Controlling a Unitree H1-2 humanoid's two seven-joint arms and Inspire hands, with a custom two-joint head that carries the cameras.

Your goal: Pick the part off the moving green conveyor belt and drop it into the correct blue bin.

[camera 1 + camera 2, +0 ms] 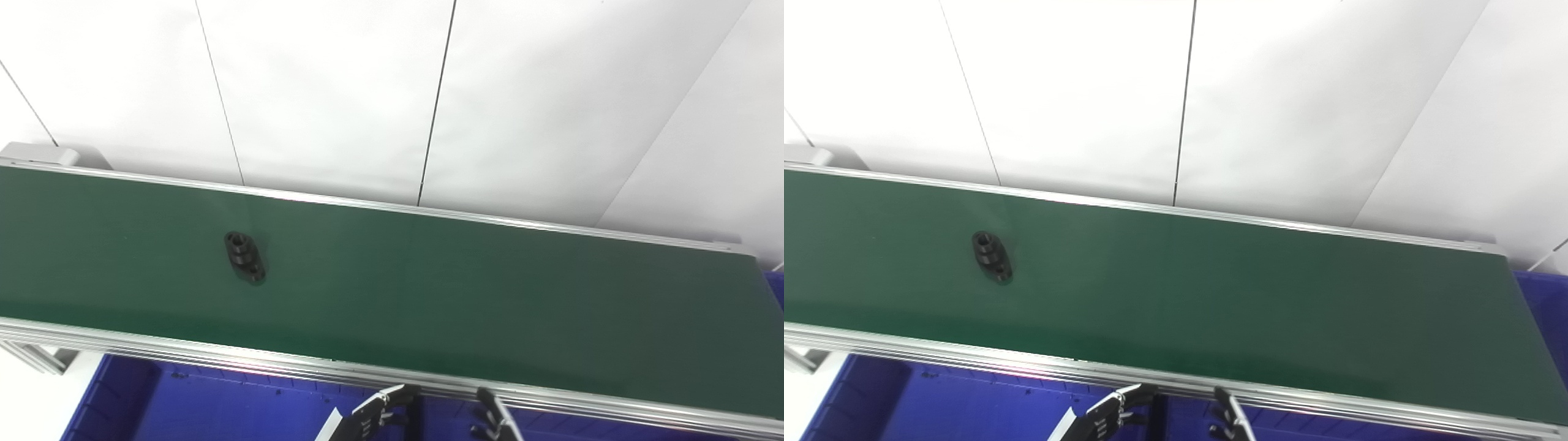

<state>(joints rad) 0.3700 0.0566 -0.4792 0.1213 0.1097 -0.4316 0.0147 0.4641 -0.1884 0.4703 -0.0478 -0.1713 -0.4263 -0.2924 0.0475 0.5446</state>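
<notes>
Item: small black flanged metal part (245, 257), lying loose on the long green conveyor belt (465, 288), left of centre. Our left hand (376, 416) waits low over the blue plastic bin (202, 404), fingers apart, empty. Right hand (496, 419): we cannot tell. Picking and dropping both remain.

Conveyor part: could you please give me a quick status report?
One hand low at the bottom edge, fingers apart, empty. Black part alone on green belt, untouched. Blue bin below. Path clear.

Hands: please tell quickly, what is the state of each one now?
Left hand: open, fingers apart, holding nothing.
Right hand: only fingertips in view, cannot be told.
</notes>
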